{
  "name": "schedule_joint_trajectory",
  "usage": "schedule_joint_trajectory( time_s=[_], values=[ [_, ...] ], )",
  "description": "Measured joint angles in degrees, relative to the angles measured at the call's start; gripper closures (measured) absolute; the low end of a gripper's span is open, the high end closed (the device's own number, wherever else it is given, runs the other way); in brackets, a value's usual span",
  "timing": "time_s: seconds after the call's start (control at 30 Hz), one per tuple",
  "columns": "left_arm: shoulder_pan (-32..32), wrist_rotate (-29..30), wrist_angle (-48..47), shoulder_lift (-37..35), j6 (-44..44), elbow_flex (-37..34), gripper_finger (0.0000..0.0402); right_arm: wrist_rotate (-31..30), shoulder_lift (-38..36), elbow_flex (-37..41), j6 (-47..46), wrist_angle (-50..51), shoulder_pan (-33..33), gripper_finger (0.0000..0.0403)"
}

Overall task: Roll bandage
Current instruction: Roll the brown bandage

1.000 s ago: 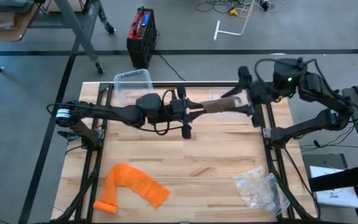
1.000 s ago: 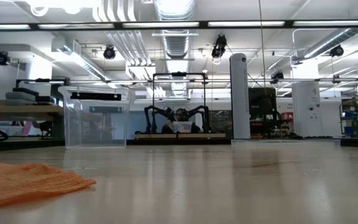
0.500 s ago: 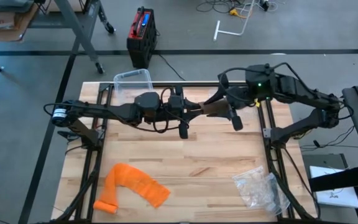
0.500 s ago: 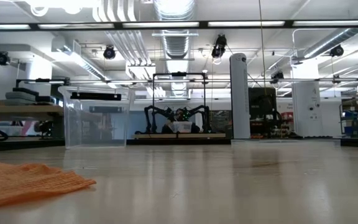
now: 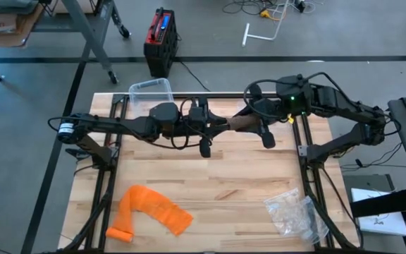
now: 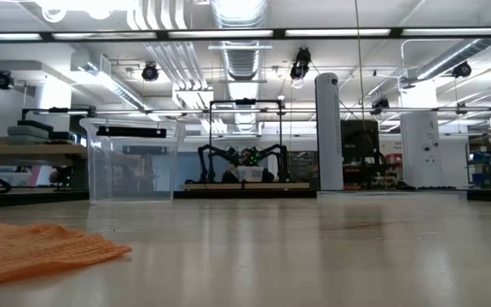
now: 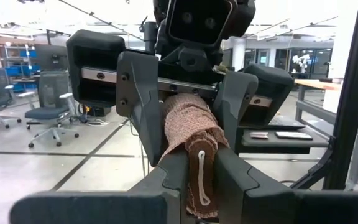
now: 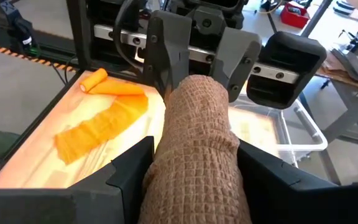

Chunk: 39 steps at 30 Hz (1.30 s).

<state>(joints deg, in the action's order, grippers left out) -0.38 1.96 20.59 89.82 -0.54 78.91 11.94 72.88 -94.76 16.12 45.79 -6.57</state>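
Note:
A brown crinkled bandage (image 5: 237, 123) hangs level above the table's far middle, bunched into a thick roll between my two grippers. My left gripper (image 5: 220, 125) comes from the table's left and is shut on one end. My right gripper (image 5: 251, 121) comes from the right and is closed on the other end. In the left wrist view the bandage (image 7: 191, 121) runs away from my left gripper (image 7: 199, 158) into the right gripper's fingers. An orange bandage (image 5: 150, 209) lies flat near the table's near left corner, one end (image 5: 120, 231) rolled up. My left gripper pinches the brown bandage's narrow end (image 7: 201, 177), where a white cord shows, between its two fingers. The fingers come level from the table's left, along the bandage. The bandage is lifted clear of the table. My right gripper pinches the bandage's thick rolled part (image 8: 197, 168) between its two fingers (image 8: 132, 168), which stand apart by the roll's width. They come from the table's right, slanting slightly down, along the bandage. The roll reaches out ahead to the left gripper's fingers (image 8: 166, 56).
A clear plastic box (image 5: 150, 95) stands at the table's far left edge; the low view also shows this box (image 6: 130, 162). A crumpled clear bag (image 5: 292, 210) lies near the near right corner. Bare wood lies in the table's middle, under the arms.
My right gripper has moved toward the table's left and down, toward my left gripper. The stretch of brown bandage showing between the two grippers is now shorter. The bandage stays clear of the table.

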Motion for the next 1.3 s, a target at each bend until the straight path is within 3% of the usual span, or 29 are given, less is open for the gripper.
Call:
schedule_joint_trajectory(
  time_s=[0.33, 0.5, 0.6, 0.73, 0.87, 1.1, 1.3],
  values=[
    [0.0, -0.4, 1.5, -0.2, 0.9, 0.0, 0.0363, 0.0, 0.0, 0.0, -7.1, -1.0, 0.0, 0.0216],
    [0.0, -0.9, 2.9, -0.2, 1.5, 0.0, 0.0353, 0.5, -0.1, -0.1, -9.3, -1.8, 0.0, 0.0281],
    [0.0, -0.8, 2.0, -0.5, 2.4, 0.0, 0.0330, 0.3, -0.1, -0.1, -10.0, -1.8, 0.0, 0.0325],
    [-0.3, 2.6, -5.5, -3.8, 7.2, 0.0, 0.0284, -0.8, -0.2, -0.3, -11.0, -1.5, -0.1, 0.0326],
    [-0.5, 4.6, -11.2, -8.3, 9.7, 0.0, 0.0232, -6.9, -1.3, -0.5, -11.1, -0.2, -0.1, 0.0326],
    [-0.4, 6.0, -4.0, -6.5, 10.2, -0.9, 0.0156, -9.0, -0.6, -0.5, -10.1, -2.1, -0.1, 0.0320],
    [0.2, 12.0, 2.3, -1.5, 11.4, -0.5, 0.0123, -9.1, 0.2, -0.5, -9.0, -2.3, -0.1, 0.0325]
  ],
)
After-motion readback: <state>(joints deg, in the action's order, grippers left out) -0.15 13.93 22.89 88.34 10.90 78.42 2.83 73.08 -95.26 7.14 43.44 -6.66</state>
